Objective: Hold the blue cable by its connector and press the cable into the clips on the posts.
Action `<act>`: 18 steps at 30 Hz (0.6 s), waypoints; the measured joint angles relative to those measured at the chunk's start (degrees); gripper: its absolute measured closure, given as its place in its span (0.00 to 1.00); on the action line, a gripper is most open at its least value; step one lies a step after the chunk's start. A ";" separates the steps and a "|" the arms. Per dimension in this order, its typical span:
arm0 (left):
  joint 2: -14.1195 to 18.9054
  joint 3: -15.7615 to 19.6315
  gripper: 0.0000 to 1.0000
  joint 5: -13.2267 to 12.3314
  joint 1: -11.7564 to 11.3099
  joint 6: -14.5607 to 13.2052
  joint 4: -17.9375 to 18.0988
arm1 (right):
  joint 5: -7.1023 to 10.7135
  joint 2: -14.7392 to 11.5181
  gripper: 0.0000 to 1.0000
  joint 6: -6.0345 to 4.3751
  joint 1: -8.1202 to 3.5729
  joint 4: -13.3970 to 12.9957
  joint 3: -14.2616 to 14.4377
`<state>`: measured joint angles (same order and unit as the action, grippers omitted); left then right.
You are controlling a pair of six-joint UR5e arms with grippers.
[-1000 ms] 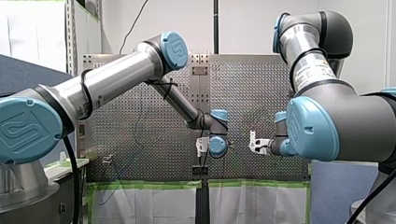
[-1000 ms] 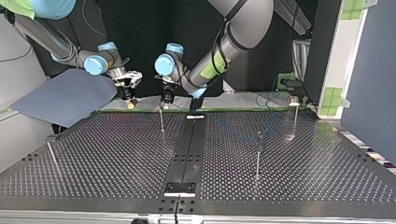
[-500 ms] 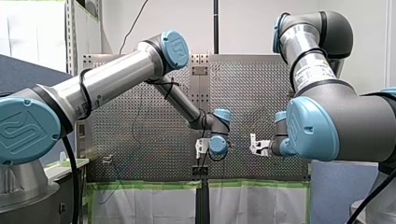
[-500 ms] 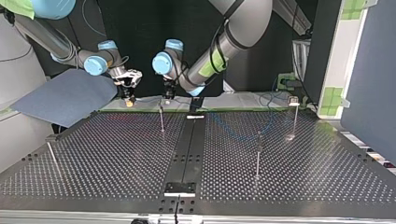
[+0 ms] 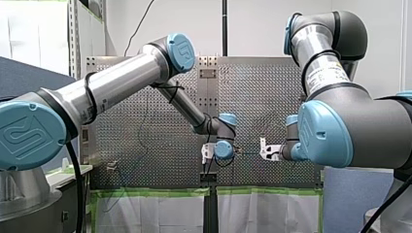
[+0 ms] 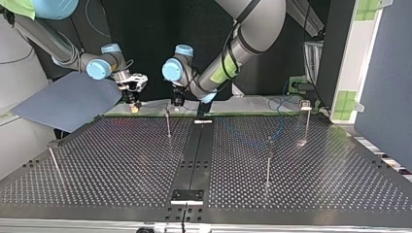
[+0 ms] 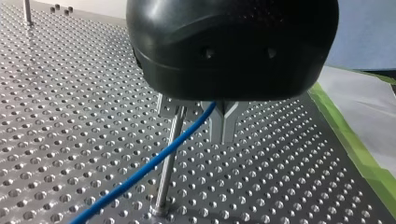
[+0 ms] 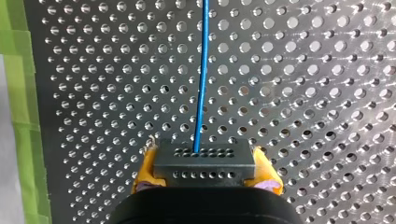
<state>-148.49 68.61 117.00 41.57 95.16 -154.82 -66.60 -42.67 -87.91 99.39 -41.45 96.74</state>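
In the right wrist view my right gripper (image 8: 205,164) is shut on a dark grey connector (image 8: 204,171), held between its yellow pads (image 8: 145,164). The blue cable (image 8: 201,74) runs straight away from the connector over the perforated table. In the left wrist view my left gripper (image 7: 223,133) has its metal fingers shut on the blue cable (image 7: 140,172), which slants down past a thin post (image 7: 167,163) right beside it. In the top view my left gripper (image 6: 177,101) hangs just above that post (image 6: 168,124), with my right gripper (image 6: 132,103) to its left.
More thin posts stand on the table (image 6: 121,160): one at the top view's left (image 6: 52,159), one right of the middle (image 6: 268,162), one at the far right (image 6: 306,121). Slack blue cable (image 6: 279,127) loops near them. Green tape (image 8: 18,93) edges the plate.
My left wrist has shifted a little sideways over the post, first toward the top view's left, then back right. My right arm has barely moved.
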 joint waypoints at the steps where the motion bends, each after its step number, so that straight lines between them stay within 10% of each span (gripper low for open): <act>1: 0.00 0.00 0.99 -0.02 -0.07 -0.14 -0.01 | 0.07 -0.03 1.00 0.00 0.00 0.00 -0.09; 18: 0.26 0.00 0.99 -0.62 0.72 -1.07 -1.57 | 0.66 -3.67 1.00 -1.67 -0.59 0.56 -0.44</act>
<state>-148.22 68.61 116.38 42.30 94.08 -156.40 -65.93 -46.34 -89.58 98.80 -40.89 96.30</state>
